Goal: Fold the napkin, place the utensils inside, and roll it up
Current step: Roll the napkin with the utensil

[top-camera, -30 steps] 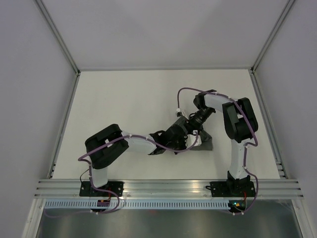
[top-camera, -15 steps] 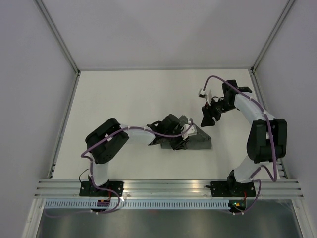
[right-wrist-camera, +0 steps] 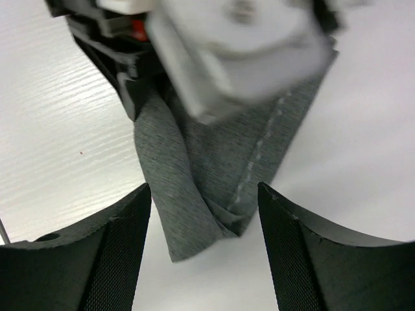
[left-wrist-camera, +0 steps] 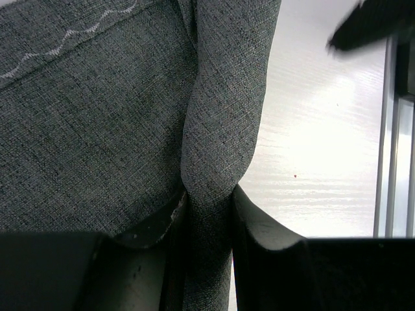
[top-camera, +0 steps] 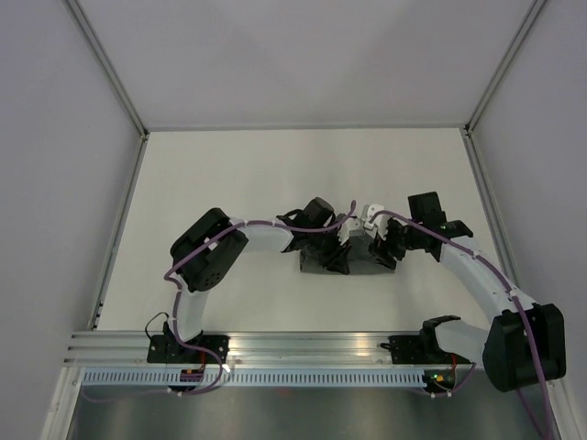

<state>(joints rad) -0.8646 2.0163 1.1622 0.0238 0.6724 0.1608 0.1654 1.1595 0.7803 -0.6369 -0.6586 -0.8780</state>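
Back at dark grey felt-like napkin [right-wrist-camera: 214, 162], right gripper [right-wrist-camera: 204, 217] spread wide over its end, left gripper [left-wrist-camera: 209, 214] pinching its fold.

The napkin [top-camera: 359, 267] lies folded fairly flat, with one edge rolled over, on the table [top-camera: 229, 183], about midway across and nearer the front edge. Close up it is a dark grey, coarse, felt-like cloth with a thin pale stitched line [left-wrist-camera: 65, 42] running near one edge. One part is gathered into a rounded, tube-like fold, pinched at its lower end by the left gripper [left-wrist-camera: 207, 214]. The free end tapers to a loose, layered corner resting on the table, perhaps two or three layers, though blur hides the count.
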